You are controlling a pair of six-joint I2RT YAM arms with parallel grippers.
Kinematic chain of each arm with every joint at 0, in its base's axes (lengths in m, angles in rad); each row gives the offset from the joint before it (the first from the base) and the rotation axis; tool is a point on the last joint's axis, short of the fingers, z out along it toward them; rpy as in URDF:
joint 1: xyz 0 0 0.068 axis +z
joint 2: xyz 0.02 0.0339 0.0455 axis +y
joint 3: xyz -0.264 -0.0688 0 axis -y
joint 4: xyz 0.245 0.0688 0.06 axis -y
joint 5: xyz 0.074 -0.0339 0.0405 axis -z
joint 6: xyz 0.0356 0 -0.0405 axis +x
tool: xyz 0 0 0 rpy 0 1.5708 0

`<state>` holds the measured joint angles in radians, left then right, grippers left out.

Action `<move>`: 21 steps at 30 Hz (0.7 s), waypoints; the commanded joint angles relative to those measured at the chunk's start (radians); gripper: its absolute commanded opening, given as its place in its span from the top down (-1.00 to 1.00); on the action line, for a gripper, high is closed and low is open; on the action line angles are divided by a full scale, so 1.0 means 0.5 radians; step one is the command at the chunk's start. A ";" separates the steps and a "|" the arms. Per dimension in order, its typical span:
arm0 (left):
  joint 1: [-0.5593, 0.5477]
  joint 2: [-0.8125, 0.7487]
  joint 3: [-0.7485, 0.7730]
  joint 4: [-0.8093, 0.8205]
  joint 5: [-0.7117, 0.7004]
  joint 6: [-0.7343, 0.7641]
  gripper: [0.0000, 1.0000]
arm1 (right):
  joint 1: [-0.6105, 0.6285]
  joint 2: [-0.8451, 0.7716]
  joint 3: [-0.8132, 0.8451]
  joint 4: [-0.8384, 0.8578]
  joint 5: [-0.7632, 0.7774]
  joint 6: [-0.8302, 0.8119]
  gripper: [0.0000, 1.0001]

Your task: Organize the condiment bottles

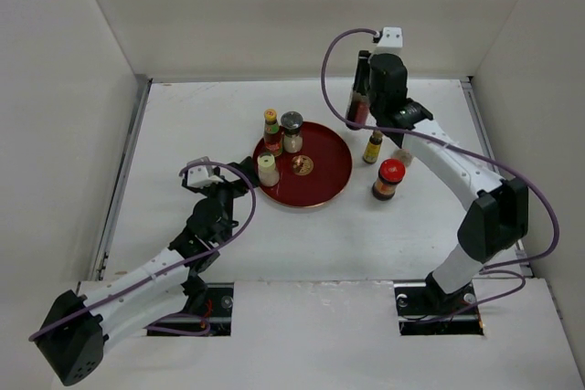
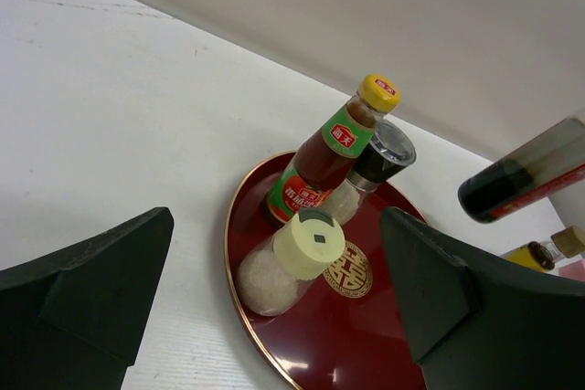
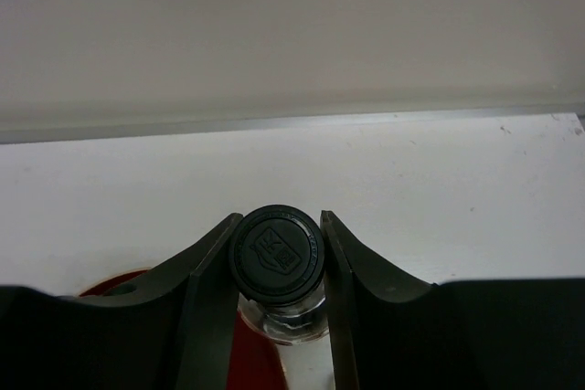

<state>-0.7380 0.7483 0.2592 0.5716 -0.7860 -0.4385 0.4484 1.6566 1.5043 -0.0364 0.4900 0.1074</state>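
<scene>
My right gripper (image 1: 367, 63) is shut on the black cap (image 3: 277, 253) of the tall dark bottle (image 1: 358, 98) and holds it in the air beyond the tray's far right rim. It also shows in the left wrist view (image 2: 526, 178). On the round red tray (image 1: 329, 180) stand the yellow-capped red sauce bottle (image 1: 272, 131), the grey-capped bottle (image 1: 292, 131) and the cream-capped bottle (image 1: 267, 169). My left gripper (image 1: 239, 173) is open and empty at the tray's left rim, the cream-capped bottle (image 2: 292, 258) just ahead of its jaws.
Right of the tray stand the yellow-labelled bottle (image 1: 373, 146) and the red-lidded jar (image 1: 388, 179). The pink-capped bottle (image 1: 403, 158) is partly hidden by the right arm. White walls enclose the table on three sides.
</scene>
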 commanded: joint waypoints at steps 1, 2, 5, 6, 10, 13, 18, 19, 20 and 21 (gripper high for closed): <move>0.011 0.016 -0.006 0.115 0.001 -0.022 -1.00 | 0.104 -0.181 0.084 0.386 0.014 -0.022 0.63; 0.005 0.010 -0.006 0.115 0.001 -0.022 -1.00 | 0.138 -0.181 0.066 0.401 0.014 -0.021 0.63; 0.014 -0.005 -0.018 0.115 -0.005 -0.019 -1.00 | 0.221 -0.126 0.044 0.450 0.017 -0.021 0.61; 0.014 -0.009 -0.018 0.112 -0.005 -0.019 -1.00 | 0.240 -0.095 0.053 0.462 0.014 -0.015 0.61; 0.005 -0.021 -0.018 0.111 0.001 -0.019 -1.00 | 0.295 0.049 0.136 0.490 -0.001 -0.018 0.62; 0.014 -0.012 -0.012 0.096 0.010 -0.019 -1.00 | 0.316 0.132 0.200 0.496 -0.017 -0.021 0.63; 0.008 -0.005 -0.009 0.096 0.017 -0.019 -1.00 | 0.369 0.209 0.204 0.502 -0.023 0.000 0.63; 0.005 -0.005 -0.009 0.096 0.017 -0.019 -1.00 | 0.381 0.224 0.194 0.505 -0.020 0.006 0.63; 0.005 -0.005 -0.009 0.096 0.014 -0.019 -1.00 | 0.393 0.236 0.182 0.505 -0.014 0.006 0.63; 0.005 -0.005 -0.009 0.096 0.007 -0.019 -1.00 | 0.405 0.255 0.170 0.512 -0.011 0.012 0.63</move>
<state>-0.7380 0.7532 0.2588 0.5735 -0.7849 -0.4389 0.6220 1.8156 1.5230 0.0364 0.4751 0.1081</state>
